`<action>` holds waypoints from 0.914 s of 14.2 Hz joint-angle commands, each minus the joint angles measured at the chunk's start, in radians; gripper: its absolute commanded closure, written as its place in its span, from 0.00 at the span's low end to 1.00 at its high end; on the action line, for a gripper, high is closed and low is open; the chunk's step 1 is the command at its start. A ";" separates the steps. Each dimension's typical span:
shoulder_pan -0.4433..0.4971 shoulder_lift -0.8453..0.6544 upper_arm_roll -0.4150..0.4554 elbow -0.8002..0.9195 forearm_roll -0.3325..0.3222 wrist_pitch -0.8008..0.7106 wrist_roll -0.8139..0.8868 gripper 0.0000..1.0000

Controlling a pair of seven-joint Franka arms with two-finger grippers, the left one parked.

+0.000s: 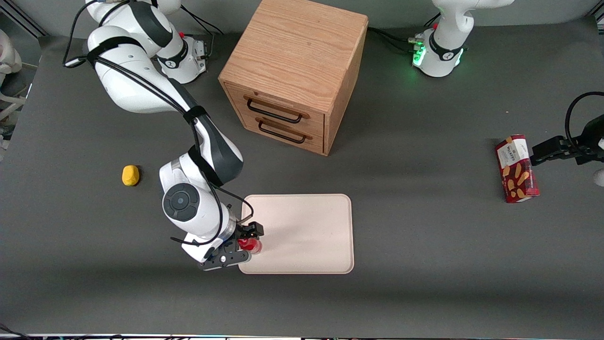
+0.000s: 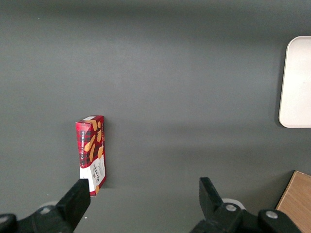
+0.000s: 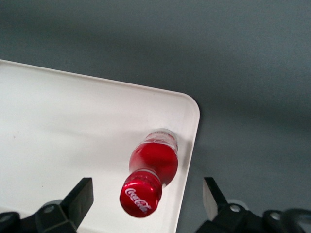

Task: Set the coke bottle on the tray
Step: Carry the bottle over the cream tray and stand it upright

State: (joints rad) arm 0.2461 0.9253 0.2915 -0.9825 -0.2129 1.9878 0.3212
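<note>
Standing coke bottle (image 3: 154,170) on tray (image 3: 58,126) | cap: "Coca-Cola" | end effector (image 3: 148,199) wide, above

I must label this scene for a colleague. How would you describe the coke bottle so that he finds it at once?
Find the pale tray in front of the wooden drawer cabinet. The coke bottle stands on it near a corner, between the open fingers of the end effector. It is small and shiny red, unlike the yellow lump.

You could read white "Coca-Cola" script on the red cap of the coke bottle (image 3: 151,171), which stood on the tray (image 3: 58,121) beneath the tool (image 3: 146,201), its fingers spread wide. On the red snack box (image 1: 516,168) you saw a white label; its lettering was too small to read.
</note>
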 commanded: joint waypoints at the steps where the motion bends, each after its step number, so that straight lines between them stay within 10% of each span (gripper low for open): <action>1: 0.002 0.000 0.006 -0.001 -0.029 0.016 0.036 0.00; 7: -0.034 -0.213 0.003 -0.163 -0.005 -0.060 0.009 0.00; 13: -0.071 -0.835 -0.218 -0.726 0.297 -0.086 -0.039 0.00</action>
State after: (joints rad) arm 0.1856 0.3654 0.1421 -1.3840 0.0197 1.8758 0.3023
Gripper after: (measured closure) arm 0.000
